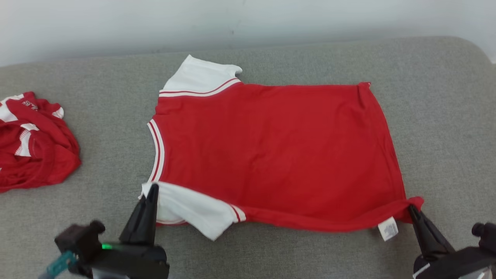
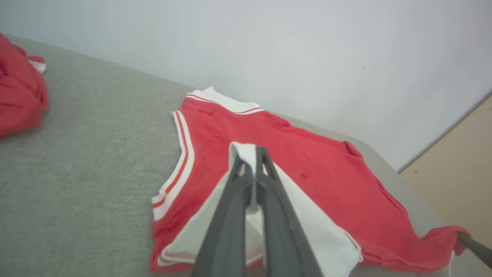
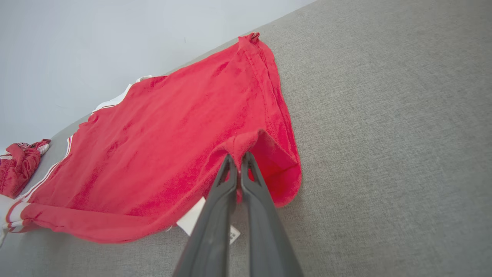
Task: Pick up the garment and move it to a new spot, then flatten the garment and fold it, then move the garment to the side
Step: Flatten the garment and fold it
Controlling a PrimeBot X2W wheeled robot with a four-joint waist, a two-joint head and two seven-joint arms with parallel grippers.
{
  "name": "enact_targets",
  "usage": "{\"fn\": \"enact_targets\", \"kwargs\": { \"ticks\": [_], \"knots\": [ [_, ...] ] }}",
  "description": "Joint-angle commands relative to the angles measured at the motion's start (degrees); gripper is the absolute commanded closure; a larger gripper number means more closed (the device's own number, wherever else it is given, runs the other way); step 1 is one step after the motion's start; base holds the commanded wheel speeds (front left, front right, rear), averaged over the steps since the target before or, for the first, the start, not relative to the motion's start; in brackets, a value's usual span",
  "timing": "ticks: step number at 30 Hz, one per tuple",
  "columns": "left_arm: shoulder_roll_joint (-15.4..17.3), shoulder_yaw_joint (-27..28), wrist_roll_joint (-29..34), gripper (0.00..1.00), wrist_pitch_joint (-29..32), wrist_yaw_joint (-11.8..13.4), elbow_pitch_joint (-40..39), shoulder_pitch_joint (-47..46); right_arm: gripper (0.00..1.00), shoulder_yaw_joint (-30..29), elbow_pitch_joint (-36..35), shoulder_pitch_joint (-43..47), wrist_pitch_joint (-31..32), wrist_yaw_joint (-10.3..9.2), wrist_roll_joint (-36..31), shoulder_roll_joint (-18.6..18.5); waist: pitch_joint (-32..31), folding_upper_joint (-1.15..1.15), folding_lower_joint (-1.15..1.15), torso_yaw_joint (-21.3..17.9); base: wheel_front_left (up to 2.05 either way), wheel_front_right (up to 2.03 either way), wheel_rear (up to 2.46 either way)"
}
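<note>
The garment (image 1: pixel 271 151) is a red T-shirt with white sleeves and a striped collar, spread flat on the grey surface (image 1: pixel 438 116) with its neck toward the left. My left gripper (image 1: pixel 153 188) is shut on the near white sleeve (image 2: pixel 303 215), whose cloth is pinched between the fingers (image 2: pixel 251 154). At the near hem corner my right gripper (image 1: pixel 411 207) is shut on a bunch of red cloth (image 3: pixel 246 144). A white label (image 1: pixel 388 228) hangs from the hem beside it.
A second, crumpled red and white garment (image 1: pixel 35 147) lies at the far left of the grey surface. A pale wall (image 1: pixel 248 23) runs behind. The surface's rounded right end (image 1: pixel 476 54) is near, with an upright tan panel (image 2: pixel 457 161) beyond it.
</note>
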Motion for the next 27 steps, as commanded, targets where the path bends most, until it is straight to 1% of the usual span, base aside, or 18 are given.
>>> {"fn": "enact_targets", "kwargs": {
  "ticks": [1,8,9,13,14,15,16,20,25,27],
  "knots": [
    [0.5,-0.1,-0.2,1.00,0.4,-0.3,1.2,-2.7,1.00,-0.1,0.7,-1.8,0.3,-0.14,0.2,0.0,1.5,-0.01,-0.01,-0.7,0.00,0.00,0.00],
    [1.3,-1.0,-1.5,1.00,0.3,-0.8,11.3,-13.3,1.00,1.4,6.2,-9.6,0.6,-0.14,1.4,0.3,3.1,-0.01,-0.01,-1.4,0.00,0.00,0.00],
    [1.3,-1.0,-1.5,1.00,0.3,-0.8,11.3,-13.3,1.00,1.4,6.2,-9.6,0.6,-0.14,1.4,0.3,3.1,-0.01,-0.01,-1.4,0.00,0.00,0.00],
    [1.2,-2.2,-1.3,1.00,-0.4,-1.1,17.9,-17.4,1.00,2.0,10.4,-13.2,-0.2,-0.14,0.7,0.3,3.1,-0.01,-0.01,-1.3,0.00,0.00,0.00],
    [1.0,-2.5,-1.3,0.72,-0.7,-1.2,19.3,-18.2,0.62,2.1,11.2,-13.8,-0.9,-0.14,0.4,0.2,3.0,-0.01,-0.01,-1.2,0.00,0.00,0.00],
    [1.1,-2.7,-1.1,0.31,-1.1,-1.2,20.6,-19.1,0.17,2.4,11.9,-14.3,-1.3,-0.14,0.3,0.2,3.0,-0.01,-0.01,-1.1,0.00,0.00,0.00],
    [1.0,-2.7,-0.9,0.00,-1.6,-1.2,21.7,-19.8,0.00,2.9,12.5,-14.7,-1.9,-0.14,-0.1,-0.1,2.9,-0.01,-0.01,-0.9,0.00,0.00,0.00],
    [0.9,-2.0,-0.9,0.00,-3.1,-1.2,23.8,-20.2,0.00,3.6,14.3,-14.7,-4.5,-0.14,-1.4,-1.1,2.3,-0.01,-0.01,-0.4,0.00,0.00,0.00],
    [1.6,-0.4,-1.1,0.00,-3.6,-1.2,23.9,-17.1,0.00,4.9,15.5,-12.5,-7.1,-0.14,-3.0,-2.8,1.4,-0.01,-0.01,0.3,0.00,0.00,0.00],
    [1.8,-0.6,-0.6,0.00,-3.7,-1.2,23.6,-15.3,0.00,5.1,16.2,-11.9,-7.8,-0.14,-3.4,-3.1,1.3,-0.01,-0.01,0.5,0.00,0.00,0.00]
  ]
}}
